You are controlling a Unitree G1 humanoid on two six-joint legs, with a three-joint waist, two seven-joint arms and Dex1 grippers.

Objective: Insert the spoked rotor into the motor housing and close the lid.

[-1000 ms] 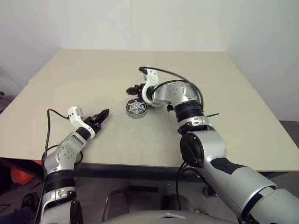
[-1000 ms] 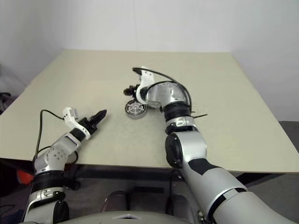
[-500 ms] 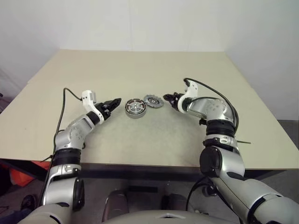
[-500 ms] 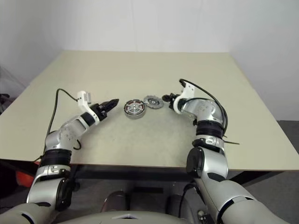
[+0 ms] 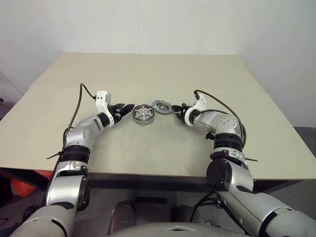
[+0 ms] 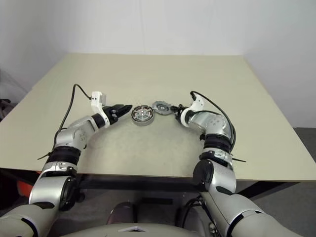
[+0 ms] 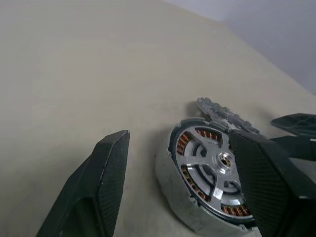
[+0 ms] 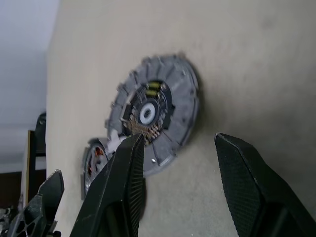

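On the near half of the table (image 5: 148,148) I have both arms reaching inward toward two round parts at the middle. My left gripper (image 5: 127,109) points at the motor housing (image 5: 143,114) from the left; its fingers (image 7: 106,173) stand apart and hold nothing, one finger close against the housing's rim in the left wrist view, though I cannot confirm contact. The spoked rotor (image 7: 210,170) sits inside the housing: silver spokes and hub over copper windings. One finger covers the rotor's far side in that view, so I cannot judge whether it is fully seated.

My right gripper (image 5: 178,111) points at the lid (image 5: 162,106) from the right, fingers (image 8: 123,182) spread and empty, close to the lid's edge. The lid lies flat on the table, just beside the housing on its right and slightly beyond it; whether the two touch I cannot tell. In the right wrist view the lid's scalloped edge and central hole are plain, but the small detail around the hole is hard to make out, and the housing behind it is largely cut off by a finger.

The table is a plain beige sheet, matte. A faint seam or edge runs across its left side. Beyond the far edge stand bare pale walls (image 5: 148,24). At the near left, below the table edge, something orange (image 5: 22,186) is mostly cut off and I cannot identify it.
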